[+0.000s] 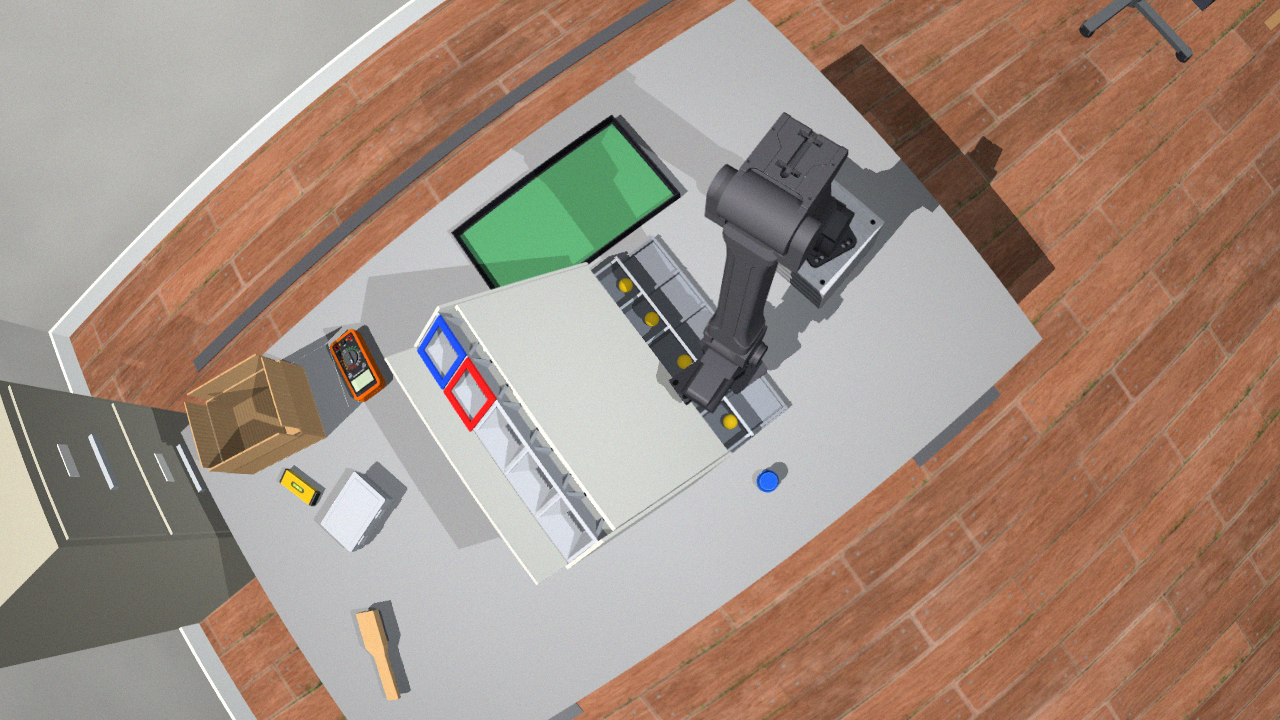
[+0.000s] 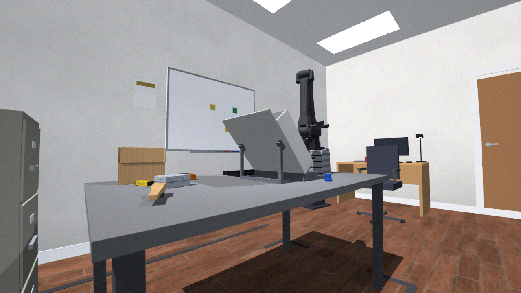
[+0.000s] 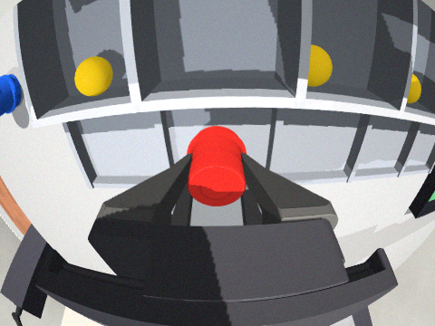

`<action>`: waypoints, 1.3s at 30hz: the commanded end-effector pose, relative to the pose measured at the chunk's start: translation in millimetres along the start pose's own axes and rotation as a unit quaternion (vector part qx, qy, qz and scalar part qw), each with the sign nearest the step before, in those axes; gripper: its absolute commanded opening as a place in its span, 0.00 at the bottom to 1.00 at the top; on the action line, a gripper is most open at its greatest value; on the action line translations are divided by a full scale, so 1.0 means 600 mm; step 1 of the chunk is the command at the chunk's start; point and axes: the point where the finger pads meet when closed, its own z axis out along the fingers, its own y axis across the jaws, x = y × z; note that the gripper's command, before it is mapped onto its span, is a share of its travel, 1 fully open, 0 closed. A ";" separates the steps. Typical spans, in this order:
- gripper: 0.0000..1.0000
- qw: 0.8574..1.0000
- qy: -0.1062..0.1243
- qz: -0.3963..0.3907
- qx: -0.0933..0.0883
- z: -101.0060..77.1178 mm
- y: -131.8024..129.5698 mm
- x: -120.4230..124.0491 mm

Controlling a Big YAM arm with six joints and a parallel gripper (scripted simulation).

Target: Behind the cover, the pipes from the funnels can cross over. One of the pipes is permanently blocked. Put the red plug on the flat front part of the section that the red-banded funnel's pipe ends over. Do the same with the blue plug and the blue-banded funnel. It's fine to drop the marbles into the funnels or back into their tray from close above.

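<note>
My gripper (image 3: 217,161) is shut on the red plug (image 3: 217,168) and holds it low over the row of catch sections (image 3: 217,103) (image 1: 664,265). In the wrist view the plug hangs over the flat front part of the second section from the left, whose deep part holds no marble. Yellow marbles (image 3: 93,75) (image 3: 319,65) (image 1: 730,420) lie in neighbouring sections. The blue plug (image 3: 8,92) (image 1: 768,480) (image 2: 328,177) stands on the table beside the row's end. The blue-banded funnel (image 1: 427,351) and red-banded funnel (image 1: 454,395) sit at the top of the sloped cover (image 1: 581,385) (image 2: 262,142).
My arm (image 1: 735,322) reaches from its base (image 1: 841,246) over the sections. A green tray (image 1: 568,204) lies behind the cover. A cardboard box (image 1: 253,411), a multimeter (image 1: 357,362), a white case (image 1: 354,510) and a wooden block (image 1: 379,651) lie at the far end.
</note>
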 end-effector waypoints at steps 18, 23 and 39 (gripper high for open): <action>0.00 1.000 -0.005 -0.001 -0.001 0.008 -0.007 -0.002; 0.00 1.000 -0.006 -0.001 -0.001 0.009 -0.007 -0.001; 0.00 1.000 -0.013 -0.001 -0.003 0.009 -0.009 0.003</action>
